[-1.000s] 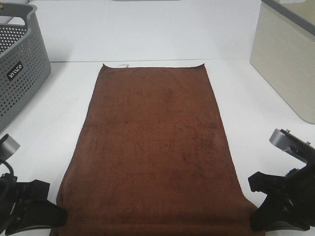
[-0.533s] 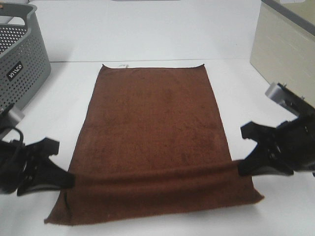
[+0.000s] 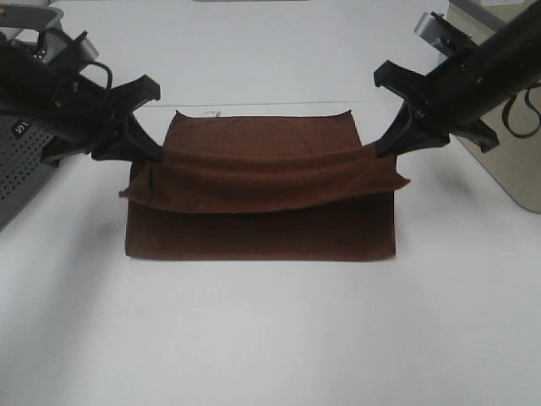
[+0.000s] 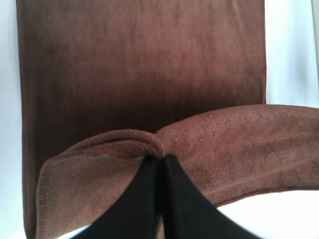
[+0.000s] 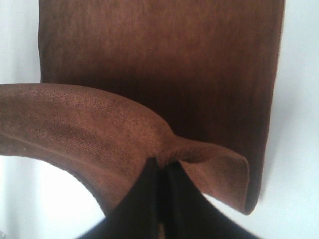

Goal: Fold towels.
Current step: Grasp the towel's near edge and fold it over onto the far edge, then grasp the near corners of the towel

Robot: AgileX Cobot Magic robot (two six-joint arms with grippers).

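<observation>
The dark reddish-brown towel (image 3: 262, 216) lies on the white table, its near end lifted and carried over the lower layer toward the far edge, sagging between the grippers. A small white tag (image 3: 213, 112) shows at the far edge. My left gripper (image 3: 145, 161) is shut on the towel's left near corner (image 4: 149, 149). My right gripper (image 3: 385, 152) is shut on the right near corner (image 5: 167, 149). Both hold the raised edge a little above the cloth, short of the far edge.
A grey perforated basket (image 3: 21, 148) stands at the far left behind the left arm. A beige bin (image 3: 499, 144) stands at the far right behind the right arm. White table (image 3: 270, 338) lies in front of the towel.
Both grippers have lifted the near corners and moved them away from the front edge toward the far edge, folding the towel over itself.
</observation>
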